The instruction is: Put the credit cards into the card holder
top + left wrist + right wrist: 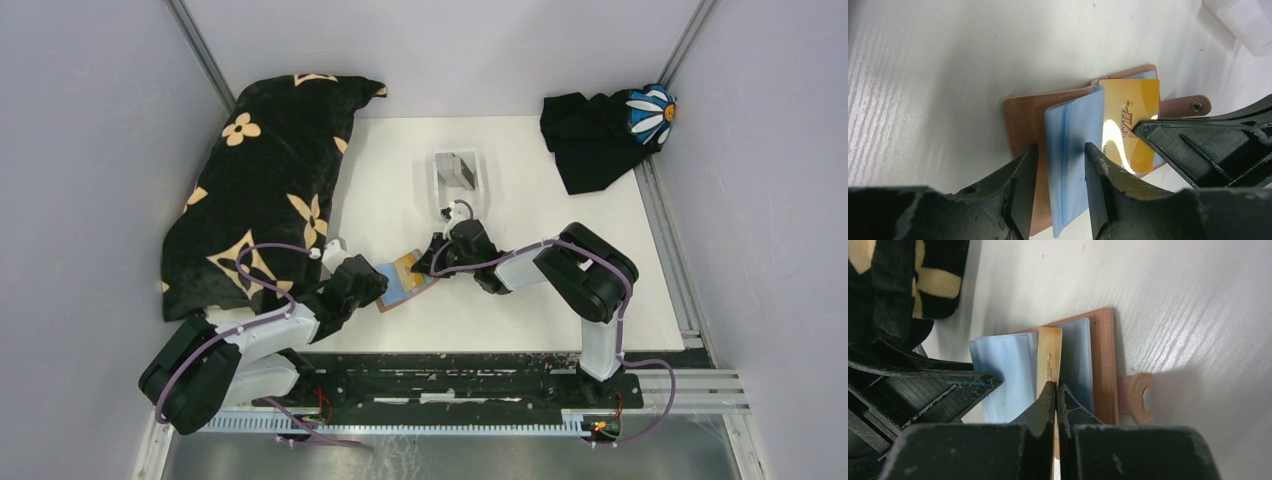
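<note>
1. Top view. The card holder (pixel 405 281) lies open on the desk (pixel 390 170), near the front edge, with a pincer at each end. My left pincer (pixel 372 290) sits at its left edge and my right pincer (pixel 428 264) at its right. Just beyond the right pincer is a white tray (pixel 437 180) with a dark grey card (pixel 460 168) in it. A black flowered cloth (pixel 260 190) is heaped along the left wall. A second black cloth with a daisy (pixel 605 130) lies in the far right corner.

2. Left wrist view. My left pincer stands about half open, its fingers (pixel 1020 185) on either side of a blue plastic leaf (pixel 1070 135) of the holder. I cannot tell whether it presses that leaf. The gold credit card (pixel 1128 115) lies over the holder's other page, with the right pincer's tip on its right edge. The snap tab (pixel 1193 106) sticks out past the card.

3. Right wrist view. My right pincer is closed tight on the gold card's near edge. The card stands between two blue leaves, inside the holder's brown cover. The left pincer is just beside it, on the left.
</note>
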### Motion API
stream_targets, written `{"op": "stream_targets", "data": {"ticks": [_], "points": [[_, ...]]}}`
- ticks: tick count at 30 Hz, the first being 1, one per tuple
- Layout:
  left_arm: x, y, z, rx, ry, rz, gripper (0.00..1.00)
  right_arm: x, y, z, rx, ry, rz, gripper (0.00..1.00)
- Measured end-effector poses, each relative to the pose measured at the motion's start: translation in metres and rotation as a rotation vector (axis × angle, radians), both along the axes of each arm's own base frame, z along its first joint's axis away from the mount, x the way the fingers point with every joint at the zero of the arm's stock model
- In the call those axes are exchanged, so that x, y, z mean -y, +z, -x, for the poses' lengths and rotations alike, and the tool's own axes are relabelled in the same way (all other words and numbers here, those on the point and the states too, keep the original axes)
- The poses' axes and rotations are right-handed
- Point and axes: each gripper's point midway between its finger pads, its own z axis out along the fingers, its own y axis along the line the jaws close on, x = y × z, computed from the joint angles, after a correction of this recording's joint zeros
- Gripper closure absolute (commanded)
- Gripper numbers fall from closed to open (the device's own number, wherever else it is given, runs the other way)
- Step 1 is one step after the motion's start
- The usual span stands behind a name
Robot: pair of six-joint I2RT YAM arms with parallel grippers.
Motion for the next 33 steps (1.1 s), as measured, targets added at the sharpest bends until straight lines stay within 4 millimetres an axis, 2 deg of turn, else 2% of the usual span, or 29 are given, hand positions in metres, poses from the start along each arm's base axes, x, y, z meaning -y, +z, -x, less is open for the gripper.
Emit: {"op": "stream_targets", "data": {"ticks": [33], "points": [[0.0015, -0.0008, -0.0030, 0.003, -0.012, -0.017, 0.56, -0.0022, -0.0002, -0.0059, 0.015, -0.006, -0.015, 0.99]]}}
